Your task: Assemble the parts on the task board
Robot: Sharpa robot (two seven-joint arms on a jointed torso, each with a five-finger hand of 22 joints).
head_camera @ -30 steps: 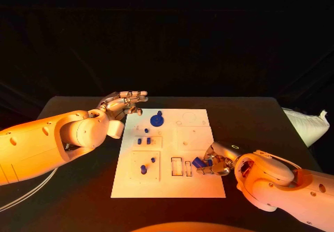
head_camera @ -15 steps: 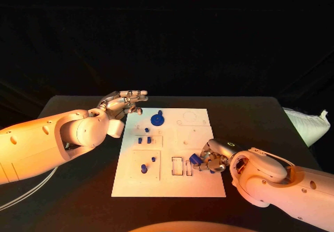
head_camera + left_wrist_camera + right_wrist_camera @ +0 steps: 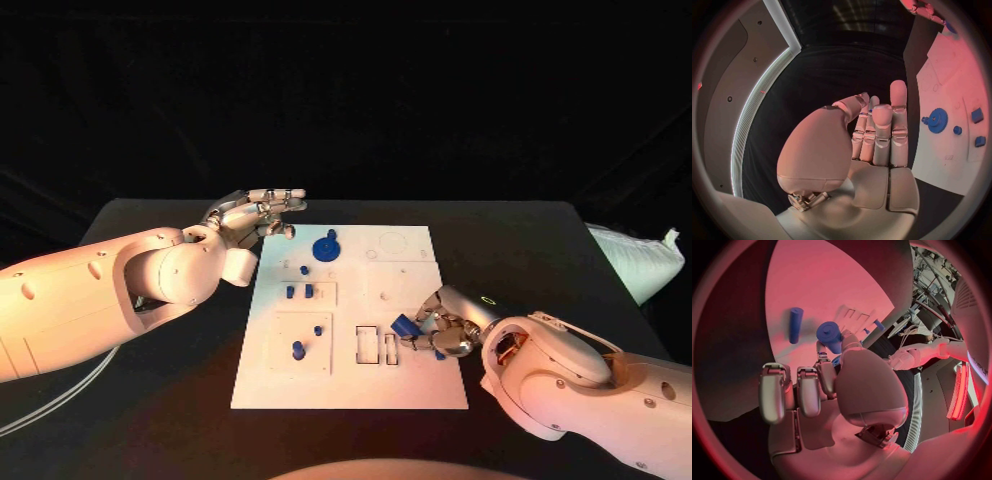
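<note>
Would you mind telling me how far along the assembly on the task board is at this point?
Partly done. On the task board, a blue gear and several small blue pegs already stand in the left-hand sections. The right hand holds a blue part beside the rectangular slots, which look unfilled. The left hand hovers open beyond the board's far left corner, holding nothing.

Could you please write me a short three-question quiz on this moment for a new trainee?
1. True or false: the right hand holds a blue part.
2. Where does the blue gear sit on the task board: at the far end or the near end?
3. The left hand is: A) holding a part, B) empty, fingers apart, C) pressing on the board.

Key: 1 true; 2 far end; 3 B.
</note>
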